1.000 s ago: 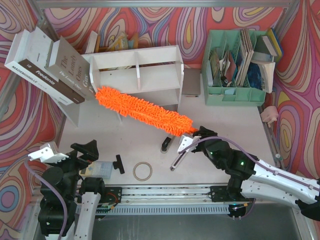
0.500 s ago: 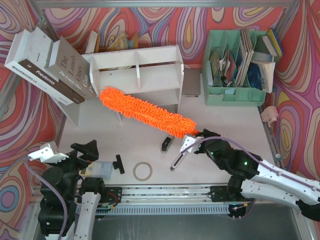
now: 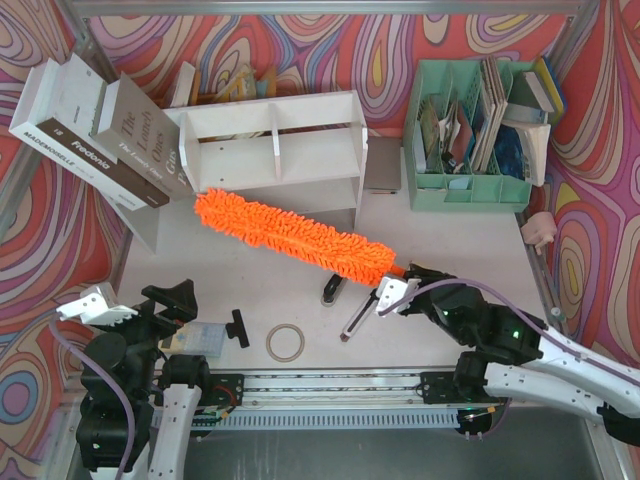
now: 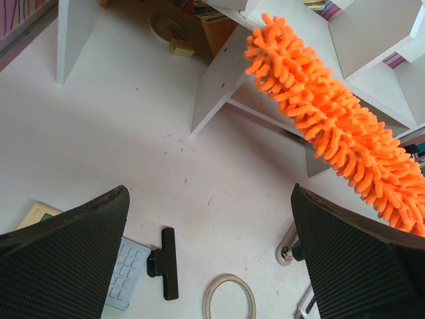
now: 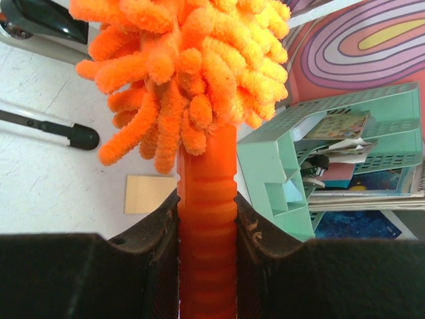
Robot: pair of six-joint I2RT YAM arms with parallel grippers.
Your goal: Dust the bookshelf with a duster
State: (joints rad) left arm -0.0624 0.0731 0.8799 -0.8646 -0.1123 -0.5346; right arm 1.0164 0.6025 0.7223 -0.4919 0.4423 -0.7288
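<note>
One duster (image 3: 290, 235) and one bookshelf (image 3: 270, 140) are in view, with three big books (image 3: 100, 130) leaning at the shelf's 9 o'clock side and one mint green file organiser (image 3: 470, 130) at its 3 o'clock. The duster is held up just in front of the shelf, its long axis running 10 o'clock to 4 o'clock, fluffy tip at the shelf's lower left corner. The right gripper (image 5: 206, 206) is clamped tight on the ribbed orange handle. The left gripper (image 3: 135, 300) hangs spread wide and empty, near one tape ring (image 3: 285, 342).
</note>
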